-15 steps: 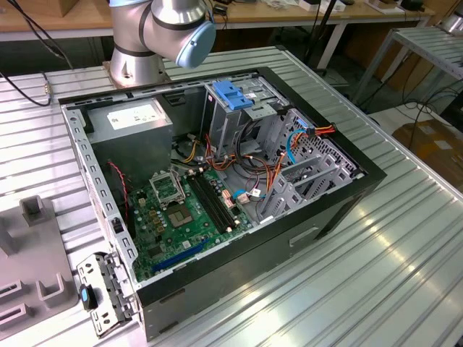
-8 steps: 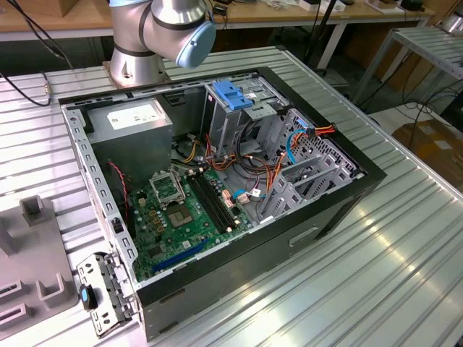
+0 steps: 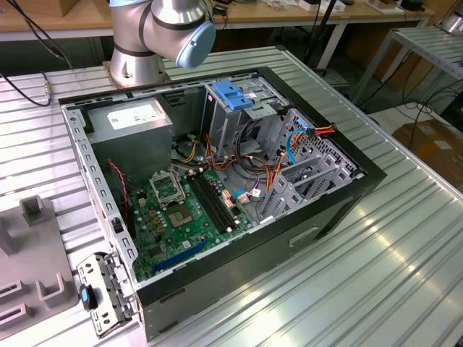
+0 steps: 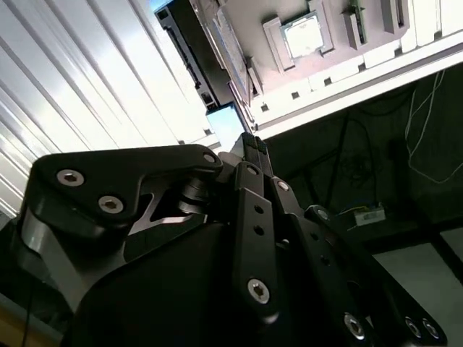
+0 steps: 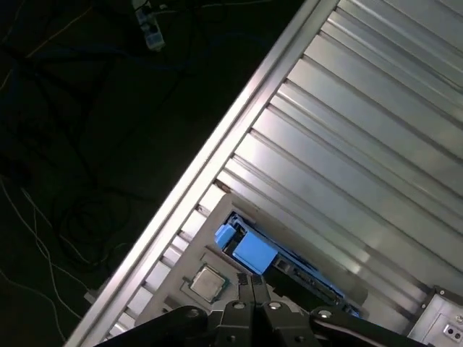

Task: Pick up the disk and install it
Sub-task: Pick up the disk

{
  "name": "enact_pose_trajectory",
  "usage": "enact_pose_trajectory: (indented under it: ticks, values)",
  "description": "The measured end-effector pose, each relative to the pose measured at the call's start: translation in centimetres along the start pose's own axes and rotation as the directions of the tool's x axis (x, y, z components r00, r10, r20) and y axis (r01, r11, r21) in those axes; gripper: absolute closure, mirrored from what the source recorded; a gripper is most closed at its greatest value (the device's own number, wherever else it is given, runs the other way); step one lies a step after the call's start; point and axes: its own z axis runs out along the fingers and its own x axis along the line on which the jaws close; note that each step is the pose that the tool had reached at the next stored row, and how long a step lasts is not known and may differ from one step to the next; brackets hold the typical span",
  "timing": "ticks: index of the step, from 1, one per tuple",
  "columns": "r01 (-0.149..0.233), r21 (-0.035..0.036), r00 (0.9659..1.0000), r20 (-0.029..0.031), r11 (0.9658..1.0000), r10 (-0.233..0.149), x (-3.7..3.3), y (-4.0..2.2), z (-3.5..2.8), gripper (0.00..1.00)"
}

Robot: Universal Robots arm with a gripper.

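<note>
Ribbed metal table [image 3: 376, 275] carries one open computer case [image 3: 239, 283]. One gripper [image 5: 252, 282], claw closed and empty, hovers near one disk [image 5: 253, 254].

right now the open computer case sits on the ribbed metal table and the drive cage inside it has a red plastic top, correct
Not quite. In the exterior view the plastic top of the drive cage is blue, not red. The rest holds: the computer case sits open on the ribbed metal table.
</note>
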Motion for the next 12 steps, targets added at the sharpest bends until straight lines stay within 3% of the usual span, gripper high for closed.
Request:
enact_pose_trajectory:
  ticks: [5,9,11,12]
  values:
    - [0.078,0.0023,0.9969,-0.0033,0.9969,-0.078,0.00,0.00,0.01,0.89]
    - [0.144,0.0040,0.9895,-0.0064,0.9895,-0.144,-0.01,-0.01,0.01,0.89]
    - [0.186,0.0049,0.9825,-0.0084,0.9825,-0.186,-0.01,0.00,0.02,0.89]
    - [0.229,0.0058,0.9735,-0.0105,0.9735,-0.229,-0.01,0.00,0.02,0.89]
